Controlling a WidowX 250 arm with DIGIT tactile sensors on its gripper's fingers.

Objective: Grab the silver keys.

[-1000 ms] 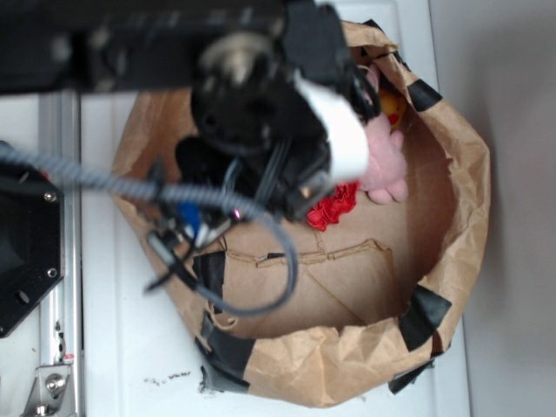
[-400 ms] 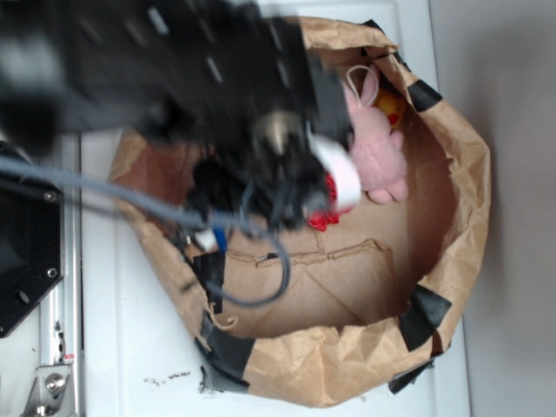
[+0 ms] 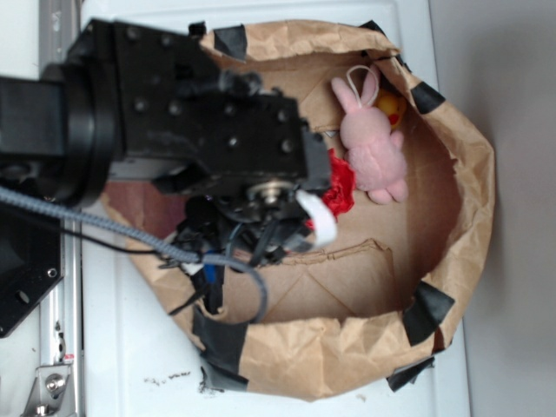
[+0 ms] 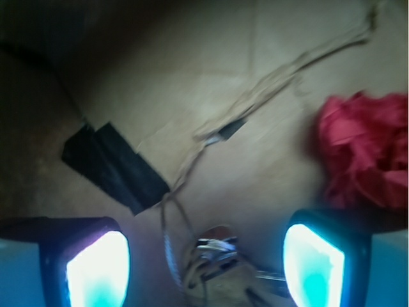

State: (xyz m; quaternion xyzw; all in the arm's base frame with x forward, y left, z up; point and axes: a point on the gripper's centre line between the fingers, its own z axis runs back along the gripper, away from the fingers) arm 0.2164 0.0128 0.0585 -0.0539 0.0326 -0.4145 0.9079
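In the wrist view the silver keys (image 4: pixel 217 265) lie on the brown paper floor, a small shiny bunch with a thin wire loop running up to the left. My gripper (image 4: pixel 206 268) is open, its glowing pads (image 4: pixel 96 268) on either side of the keys with wide gaps. In the exterior view the arm hides the keys; the gripper (image 3: pixel 261 239) is low inside the paper bag (image 3: pixel 452 217).
A red flower (image 4: pixel 364 150) lies just right of the gripper, also in the exterior view (image 3: pixel 340 187). A pink bunny (image 3: pixel 373 148) and a yellow toy (image 3: pixel 393 106) sit at the bag's far side. Black tape (image 4: pixel 112 166) patches the floor.
The arm has dropped down into the bag and shifted left and down in the exterior view, uncovering the bunny and most of the red flower.
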